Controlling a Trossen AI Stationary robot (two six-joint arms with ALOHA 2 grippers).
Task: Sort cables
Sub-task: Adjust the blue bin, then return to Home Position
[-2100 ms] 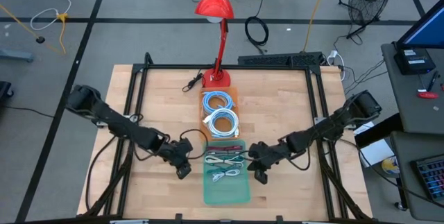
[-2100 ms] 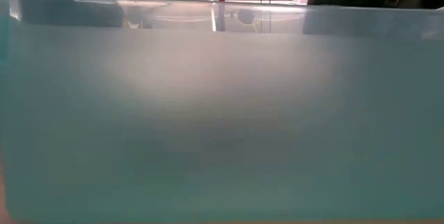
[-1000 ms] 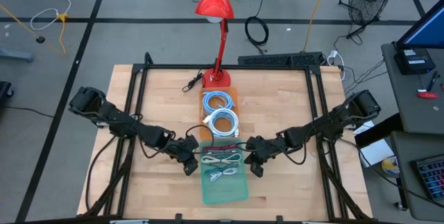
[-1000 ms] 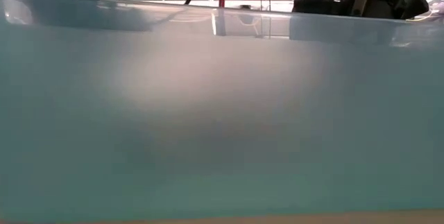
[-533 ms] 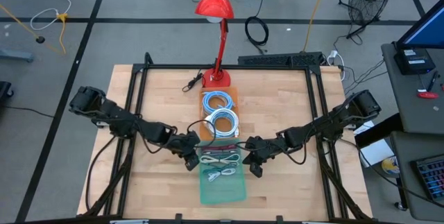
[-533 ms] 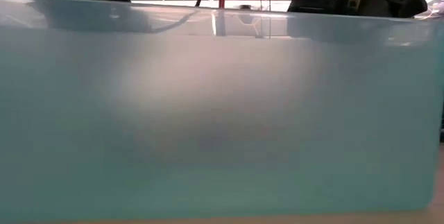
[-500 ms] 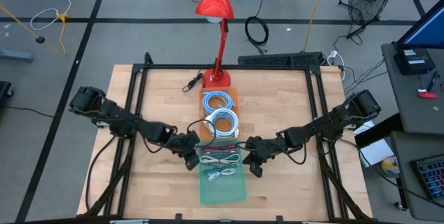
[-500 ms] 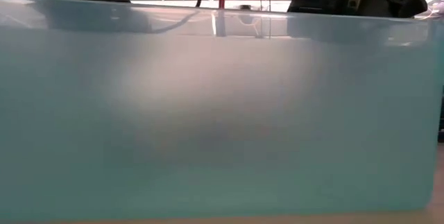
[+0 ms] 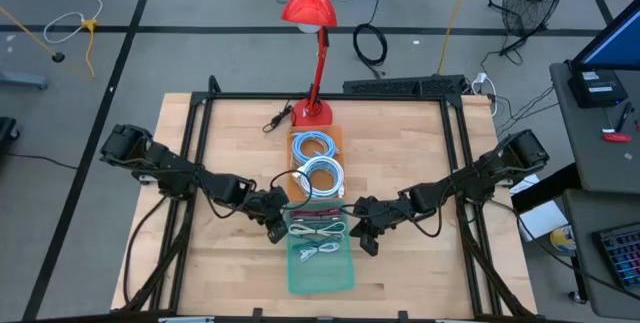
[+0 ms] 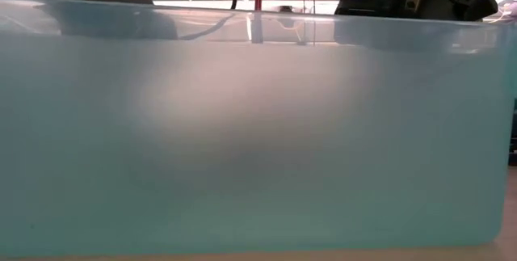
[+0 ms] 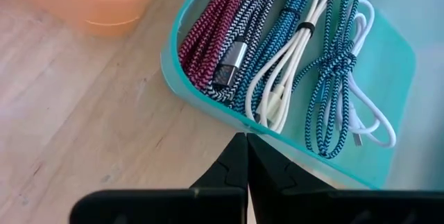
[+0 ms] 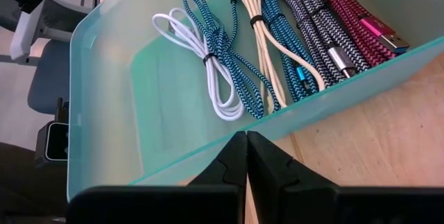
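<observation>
While both of my claws sit pressed together and empty at the teal tray's point(image 9: 322, 275) two long sides, the left claw point(image 9: 275, 227) hard against its left wall and the right claw point(image 9: 367, 240) against the right, the short braided cables point(image 11: 277, 50) lie just inside, between them, their long axes running across the tray. Beyond, light-blue coils point(image 9: 320, 176) rest in the orange bin point(image 9: 337, 135) toward the lamp point(image 9: 313, 8). Neither arm is clearly nearer. Since two seconds ago my left claw has closed in on the tray, which now sits slightly skewed on the tabletop point(image 9: 400, 153).
</observation>
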